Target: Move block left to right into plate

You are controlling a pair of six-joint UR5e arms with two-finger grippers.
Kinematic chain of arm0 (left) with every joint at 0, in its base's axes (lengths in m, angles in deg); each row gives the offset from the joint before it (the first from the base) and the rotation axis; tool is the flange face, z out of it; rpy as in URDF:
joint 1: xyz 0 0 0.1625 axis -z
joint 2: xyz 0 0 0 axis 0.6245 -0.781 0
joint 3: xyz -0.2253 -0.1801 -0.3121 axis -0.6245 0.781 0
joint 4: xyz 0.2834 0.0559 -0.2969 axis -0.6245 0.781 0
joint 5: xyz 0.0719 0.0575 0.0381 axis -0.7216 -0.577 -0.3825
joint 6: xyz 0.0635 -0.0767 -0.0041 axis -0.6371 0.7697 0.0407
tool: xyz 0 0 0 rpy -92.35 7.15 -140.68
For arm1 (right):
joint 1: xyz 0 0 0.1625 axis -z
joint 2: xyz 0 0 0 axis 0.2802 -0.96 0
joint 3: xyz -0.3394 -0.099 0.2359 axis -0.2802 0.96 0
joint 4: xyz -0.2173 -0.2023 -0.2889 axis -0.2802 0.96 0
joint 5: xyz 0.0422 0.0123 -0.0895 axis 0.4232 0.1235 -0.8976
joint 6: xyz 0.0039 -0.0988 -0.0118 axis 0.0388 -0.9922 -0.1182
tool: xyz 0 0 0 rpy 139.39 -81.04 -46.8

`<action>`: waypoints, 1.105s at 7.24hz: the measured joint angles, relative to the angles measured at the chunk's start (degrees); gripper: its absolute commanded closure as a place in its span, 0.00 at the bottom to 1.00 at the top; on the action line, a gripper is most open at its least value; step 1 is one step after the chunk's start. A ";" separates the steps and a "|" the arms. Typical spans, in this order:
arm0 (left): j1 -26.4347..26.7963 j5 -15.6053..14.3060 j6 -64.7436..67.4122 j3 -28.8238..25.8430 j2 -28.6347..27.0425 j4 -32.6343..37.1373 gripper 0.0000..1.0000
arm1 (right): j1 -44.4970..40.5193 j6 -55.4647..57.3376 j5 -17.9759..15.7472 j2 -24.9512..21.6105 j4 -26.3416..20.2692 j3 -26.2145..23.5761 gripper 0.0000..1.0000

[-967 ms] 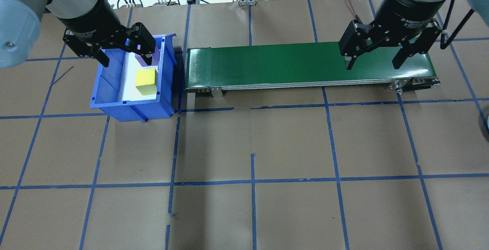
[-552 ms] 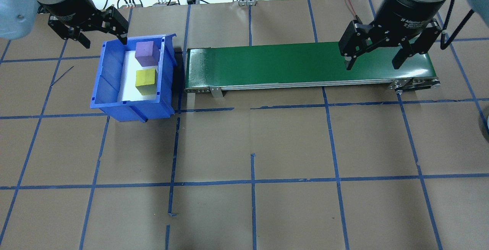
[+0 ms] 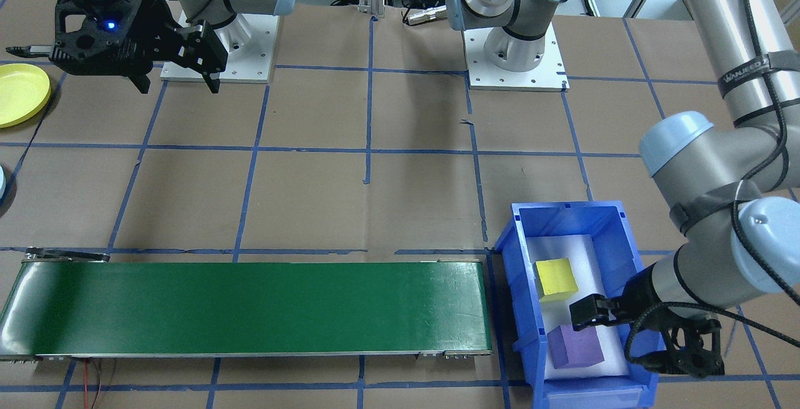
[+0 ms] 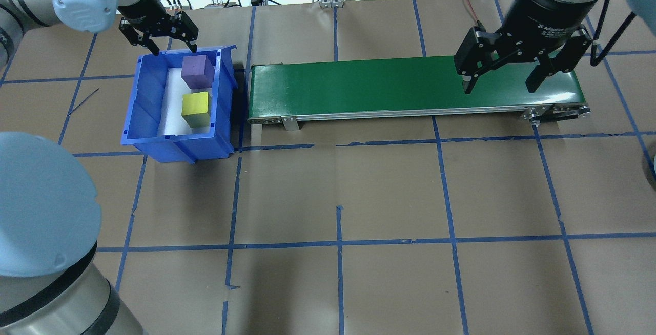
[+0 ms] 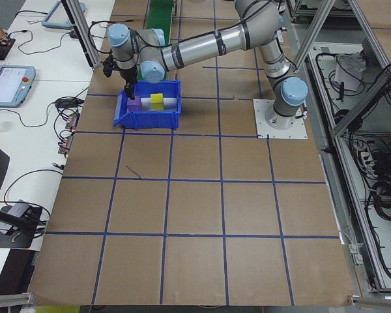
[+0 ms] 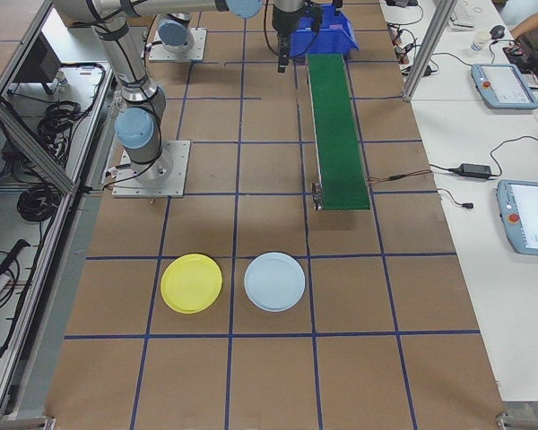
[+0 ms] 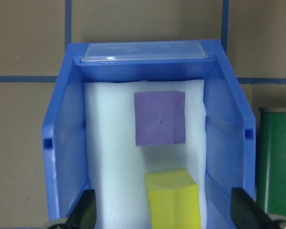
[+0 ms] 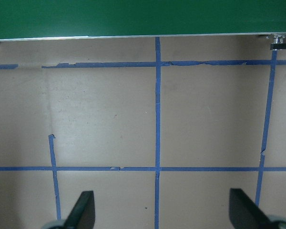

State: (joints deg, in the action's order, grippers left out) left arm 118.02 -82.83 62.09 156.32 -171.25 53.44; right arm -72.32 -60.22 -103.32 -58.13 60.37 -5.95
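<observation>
The left gripper (image 4: 165, 44) hangs over the bin's (image 4: 134, 104) far end, jaws spread, empty. The purple block (image 4: 198, 71) and yellow block (image 4: 196, 109) sit inside on white foam. The right gripper (image 4: 501, 84) hovers above the table beside the belt (image 4: 359, 86), jaws spread.

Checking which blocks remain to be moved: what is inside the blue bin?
In the bin: a purple block and a yellow block on white foam. What lies beneath the foam is hidden.

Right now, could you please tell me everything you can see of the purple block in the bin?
The purple block is a plain matte cube, foam-like in look, sitting flat and upright on the white foam liner inside the blue bin. It lies at the bin's far end from the robot, close beside the yellow block. The open left gripper hovers near that end; nothing grips the block.
</observation>
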 measured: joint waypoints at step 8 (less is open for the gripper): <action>-0.04 0.71 -1.08 8.04 -3.94 -16.19 0.58 | 0.00 0.00 0.04 0.00 0.05 -0.05 0.00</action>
State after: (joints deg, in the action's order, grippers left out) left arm 117.99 -82.12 61.01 164.36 -175.19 37.25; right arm -72.32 -60.22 -103.28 -58.13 60.42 -6.00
